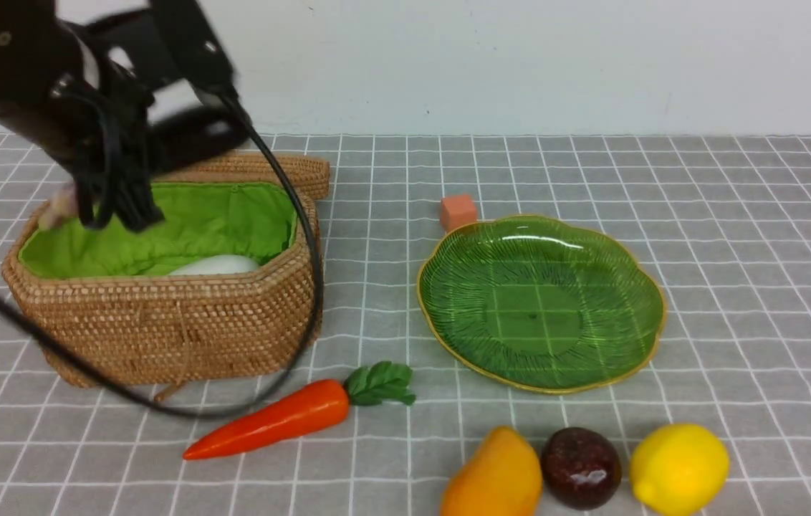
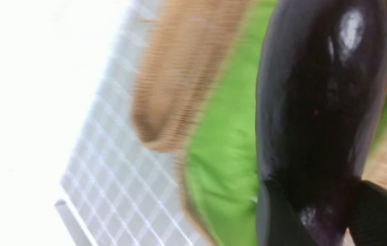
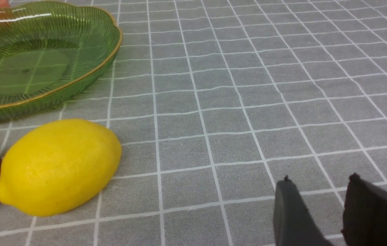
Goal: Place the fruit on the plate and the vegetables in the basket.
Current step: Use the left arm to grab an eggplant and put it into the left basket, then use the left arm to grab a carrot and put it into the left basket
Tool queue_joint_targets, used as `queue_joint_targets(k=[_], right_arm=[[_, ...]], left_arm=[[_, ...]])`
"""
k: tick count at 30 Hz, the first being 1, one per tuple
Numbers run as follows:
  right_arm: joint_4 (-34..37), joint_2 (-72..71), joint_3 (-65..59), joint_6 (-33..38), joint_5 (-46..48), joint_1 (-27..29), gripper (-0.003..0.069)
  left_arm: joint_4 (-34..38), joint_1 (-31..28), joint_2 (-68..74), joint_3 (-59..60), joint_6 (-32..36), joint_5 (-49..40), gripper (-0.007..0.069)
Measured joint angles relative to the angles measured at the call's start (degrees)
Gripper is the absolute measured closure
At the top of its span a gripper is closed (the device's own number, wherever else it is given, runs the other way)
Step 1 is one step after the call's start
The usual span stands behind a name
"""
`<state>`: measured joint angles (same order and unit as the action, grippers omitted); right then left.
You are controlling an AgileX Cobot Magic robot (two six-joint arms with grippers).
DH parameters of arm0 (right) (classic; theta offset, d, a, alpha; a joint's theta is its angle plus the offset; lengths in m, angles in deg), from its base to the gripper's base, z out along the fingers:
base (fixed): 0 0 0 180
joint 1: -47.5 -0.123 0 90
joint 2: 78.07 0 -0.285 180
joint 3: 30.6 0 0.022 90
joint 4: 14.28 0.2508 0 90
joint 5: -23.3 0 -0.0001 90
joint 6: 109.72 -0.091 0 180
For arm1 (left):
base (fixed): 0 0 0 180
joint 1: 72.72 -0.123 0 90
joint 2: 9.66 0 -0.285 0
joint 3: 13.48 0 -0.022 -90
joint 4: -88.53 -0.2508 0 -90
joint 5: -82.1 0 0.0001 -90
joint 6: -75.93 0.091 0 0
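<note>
My left gripper (image 1: pixel 169 122) is blurred above the wicker basket (image 1: pixel 162 322) and is shut on the dark-purple eggplant (image 1: pixel 208 136). In the left wrist view the gripper (image 2: pixel 315 194) clamps the eggplant (image 2: pixel 316 102) over the green lining (image 2: pixel 227 136). A white radish (image 1: pixel 216 265) lies in the basket. The carrot (image 1: pixel 284 416) lies in front of the basket. The green plate (image 1: pixel 541 301) holds nothing. Mango (image 1: pixel 495 476), maroon fruit (image 1: pixel 581 466) and lemon (image 1: pixel 678 466) sit at the front edge. My right gripper (image 3: pixel 320 177) is open and empty, beside the lemon (image 3: pixel 60 167).
The basket's woven lid (image 1: pixel 284 168) lies behind the basket. A small orange-pink cube (image 1: pixel 458 211) sits behind the plate. The left arm's black cable (image 1: pixel 305 236) loops over the basket's right side down to the checked cloth.
</note>
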<state>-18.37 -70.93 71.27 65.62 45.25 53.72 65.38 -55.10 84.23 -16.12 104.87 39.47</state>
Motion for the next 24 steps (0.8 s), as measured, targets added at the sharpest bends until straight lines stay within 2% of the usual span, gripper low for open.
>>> queue_joint_targets(k=[2, 4, 5, 6, 7, 8, 10, 13, 16, 21, 24], right_arm=[[0.0, 0.0, 0.0, 0.0, 0.0, 0.0, 0.0418], [0.0, 0.0, 0.0, 0.0, 0.0, 0.0, 0.0418], [0.0, 0.0, 0.0, 0.0, 0.0, 0.0, 0.0418], [0.0, 0.0, 0.0, 0.0, 0.0, 0.0, 0.0418], [0.0, 0.0, 0.0, 0.0, 0.0, 0.0, 0.0418], [0.0, 0.0, 0.0, 0.0, 0.0, 0.0, 0.0418], [0.0, 0.0, 0.0, 0.0, 0.0, 0.0, 0.0418], [0.0, 0.0, 0.0, 0.0, 0.0, 0.0, 0.0418], [0.0, 0.0, 0.0, 0.0, 0.0, 0.0, 0.0418], [0.0, 0.0, 0.0, 0.0, 0.0, 0.0, 0.0418], [0.0, 0.0, 0.0, 0.0, 0.0, 0.0, 0.0418]], left_arm=[[-1.03, -1.0, 2.95, 0.0, -1.39, 3.03, 0.0344], [-1.39, -1.06, 4.28, 0.0, -2.27, 3.38, 0.0295], [-1.64, -1.06, 6.2, 0.0, -4.08, 3.7, 0.0198], [-1.64, -1.06, 6.39, 0.0, -4.26, 3.7, 0.0169], [-1.86, -1.06, 7.7, 0.0, -5.46, 3.53, 0.0069], [-2.01, -1.06, 8.17, 0.0, -5.87, 3.19, 0.0019], [-2.14, -1.06, 8.35, 0.06, -6.13, 2.15, -0.0028], [-0.57, -0.5, 6.66, 0.06, -6.13, -0.69, -0.0033], [6.11, 1.64, 3.06, 0.06, -4.11, -4.98, -0.0003], [22.64, 7.97, 0.85, 0.54, 7.86, -9.98, 0.007], [28.24, 10.29, 3.39, 2.95, 11.76, -10.32, 0.009]])
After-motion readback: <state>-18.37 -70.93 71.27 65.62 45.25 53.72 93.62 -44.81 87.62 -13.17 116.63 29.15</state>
